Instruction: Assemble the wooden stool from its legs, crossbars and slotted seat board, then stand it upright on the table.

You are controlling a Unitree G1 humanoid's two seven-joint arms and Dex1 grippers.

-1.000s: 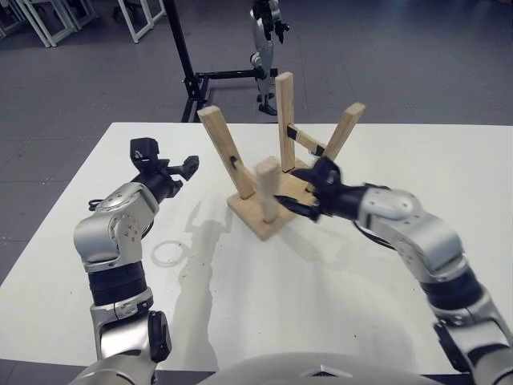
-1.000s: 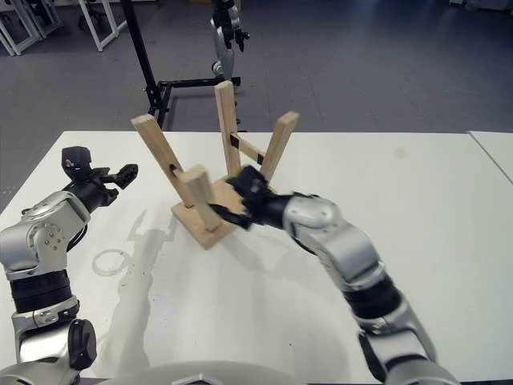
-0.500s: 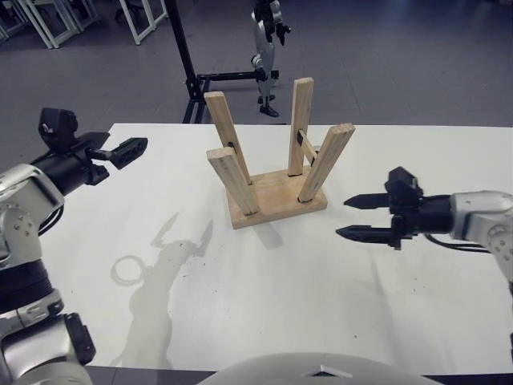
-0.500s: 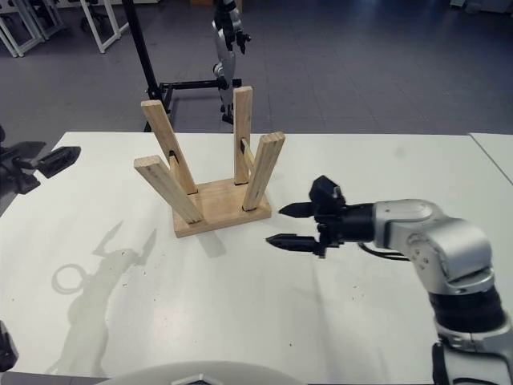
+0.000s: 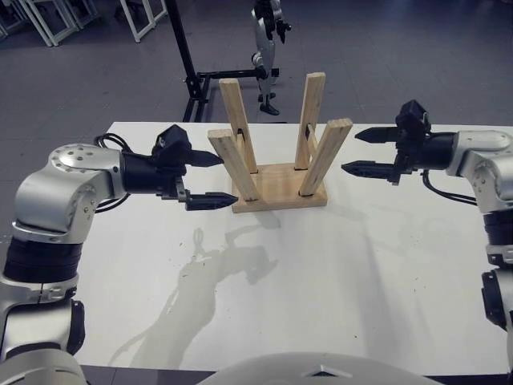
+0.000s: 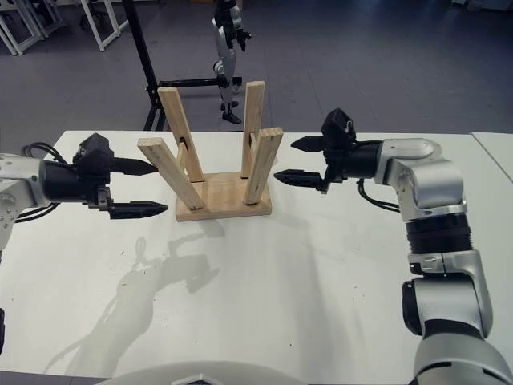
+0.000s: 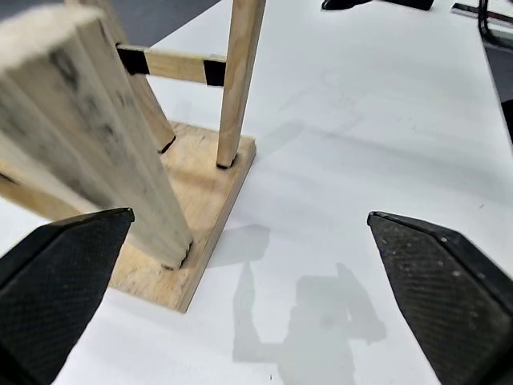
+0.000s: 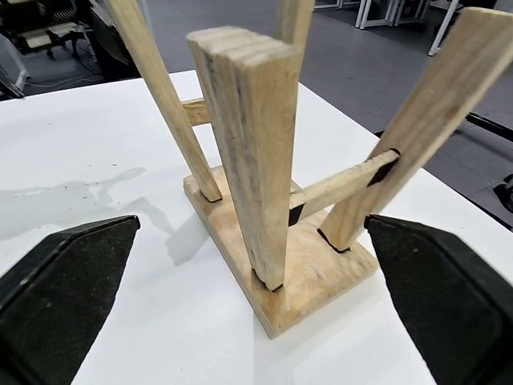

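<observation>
The wooden stool [image 5: 276, 187] rests upside down on the white table [image 5: 321, 273], seat board flat and its legs [image 5: 237, 124] pointing up, joined by crossbars [image 8: 337, 187]. My left gripper [image 5: 204, 180] hovers open just left of the seat board, its fingertips [image 7: 56, 281] aimed at the near left leg [image 7: 104, 152]. On the stool's right side my right gripper [image 5: 359, 151] is open too, level with the right legs [image 5: 325, 156] and a short gap away. Neither holds anything.
A black stand [image 5: 188, 68] and another robot [image 5: 267, 40] are on the floor beyond the table's far edge. Bare tabletop stretches in front of the stool toward me.
The stool has been released and stands on its seat board. My left gripper swung in from the far left to the stool's left side. My right gripper rose and moved to its right side.
</observation>
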